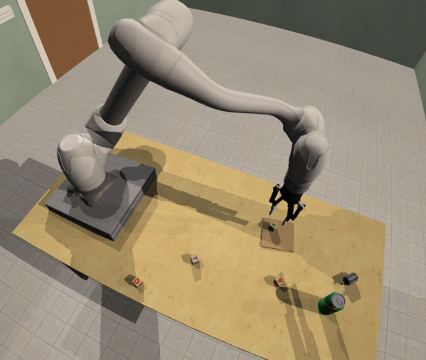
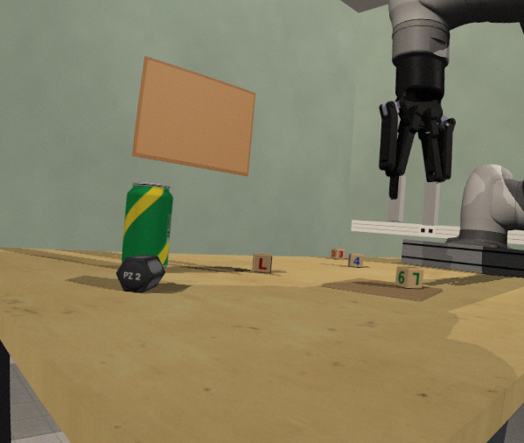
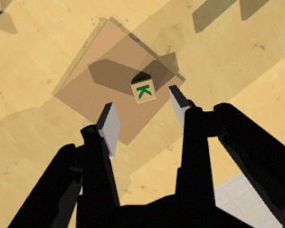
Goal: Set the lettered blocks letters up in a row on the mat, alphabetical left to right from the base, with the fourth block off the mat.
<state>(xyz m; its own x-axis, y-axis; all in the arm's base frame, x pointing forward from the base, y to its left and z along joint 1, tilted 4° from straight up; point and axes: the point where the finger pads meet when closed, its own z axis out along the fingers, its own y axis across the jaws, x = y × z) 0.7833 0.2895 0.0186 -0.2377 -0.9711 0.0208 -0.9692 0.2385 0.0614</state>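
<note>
A small brown mat lies on the table's right half. A block with a green K on top sits on the mat's near-base corner, and it also shows in the side view and the wrist view. My gripper hangs well above this block, partly open and empty. In the wrist view its fingertips frame the K block from above. Off the mat are a block with a blue T, a block with a red O and a block with a red digit on top.
A green and yellow can stands near the table's right front corner. A black hexagonal piece marked PZ 2 lies beside it. The robot's grey base plate takes up the left end of the table.
</note>
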